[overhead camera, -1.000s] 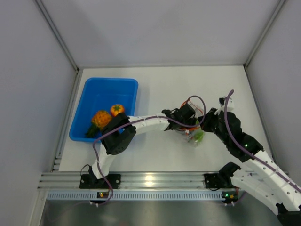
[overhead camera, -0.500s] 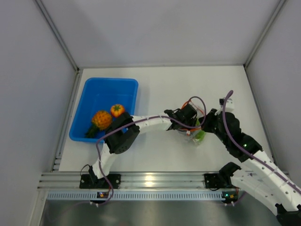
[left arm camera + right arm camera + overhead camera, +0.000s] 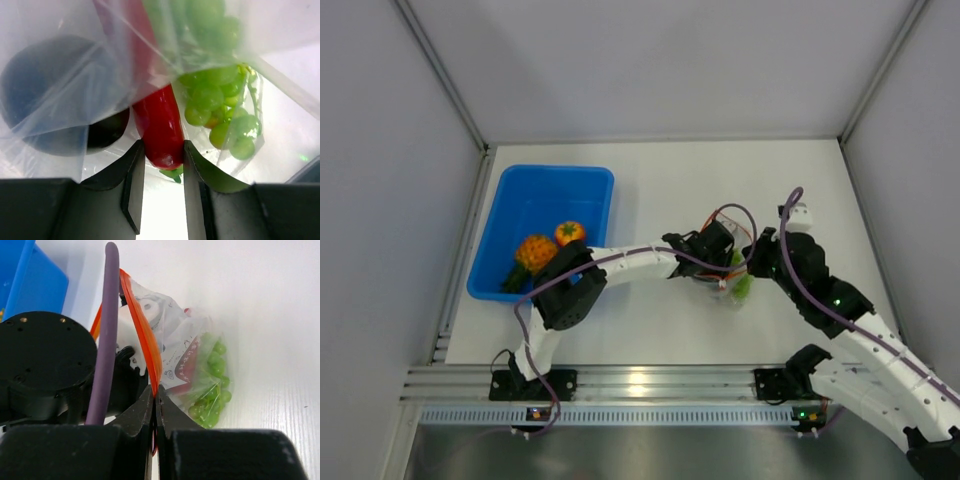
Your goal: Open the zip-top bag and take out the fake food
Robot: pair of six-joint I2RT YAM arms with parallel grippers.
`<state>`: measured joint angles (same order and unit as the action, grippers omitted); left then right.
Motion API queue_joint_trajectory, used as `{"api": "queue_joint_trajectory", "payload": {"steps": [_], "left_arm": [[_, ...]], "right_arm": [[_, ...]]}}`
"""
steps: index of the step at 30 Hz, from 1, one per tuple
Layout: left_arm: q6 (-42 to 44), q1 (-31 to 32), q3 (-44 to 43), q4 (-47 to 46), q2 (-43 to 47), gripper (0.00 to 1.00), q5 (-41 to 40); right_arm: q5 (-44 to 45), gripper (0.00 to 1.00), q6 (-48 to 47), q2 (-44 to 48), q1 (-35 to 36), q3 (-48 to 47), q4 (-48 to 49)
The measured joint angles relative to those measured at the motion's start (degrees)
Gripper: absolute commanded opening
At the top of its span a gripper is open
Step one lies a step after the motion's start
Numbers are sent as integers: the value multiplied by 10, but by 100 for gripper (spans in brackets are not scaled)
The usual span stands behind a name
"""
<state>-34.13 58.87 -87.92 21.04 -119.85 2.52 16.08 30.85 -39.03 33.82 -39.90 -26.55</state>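
Note:
The clear zip-top bag [image 3: 730, 280] lies on the table between my two grippers. My left gripper [image 3: 717, 262] reaches into its open mouth. In the left wrist view that gripper [image 3: 164, 150] is shut on the tip of a red chili pepper [image 3: 160, 125], with a dark purple piece [image 3: 50, 110] to its left and green grape-like pieces [image 3: 220, 100] to its right under the plastic. My right gripper [image 3: 155, 392] is shut on the bag's orange-red zip strip [image 3: 142, 335] and holds that edge up; it also shows in the top view [image 3: 758, 262].
A blue tray [image 3: 520, 205] stands at the left with an orange pineapple-like piece [image 3: 535, 252] and a small orange tomato [image 3: 569, 233] in it. Its corner shows in the right wrist view [image 3: 30, 285]. White walls close the table at back and sides.
The left arm's elbow dipped a little and came back. The right wrist shifted slightly left. The bag stays held between both grippers.

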Motion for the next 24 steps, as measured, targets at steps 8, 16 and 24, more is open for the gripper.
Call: {"api": "queue_joint_trajectory", "payload": {"steps": [8,16,24], "left_arm": [[5,0,27,5,52,0,-2],[27,0,40,5,72,0,24],[38,8,73,5,104,0,27]], "right_arm": [[-13,0,-69,-75,-2,-63,-6],[-3,0,-105,-113,-3,-95,-11],[31,0,-138,-172,-27,-157,-22]]}}
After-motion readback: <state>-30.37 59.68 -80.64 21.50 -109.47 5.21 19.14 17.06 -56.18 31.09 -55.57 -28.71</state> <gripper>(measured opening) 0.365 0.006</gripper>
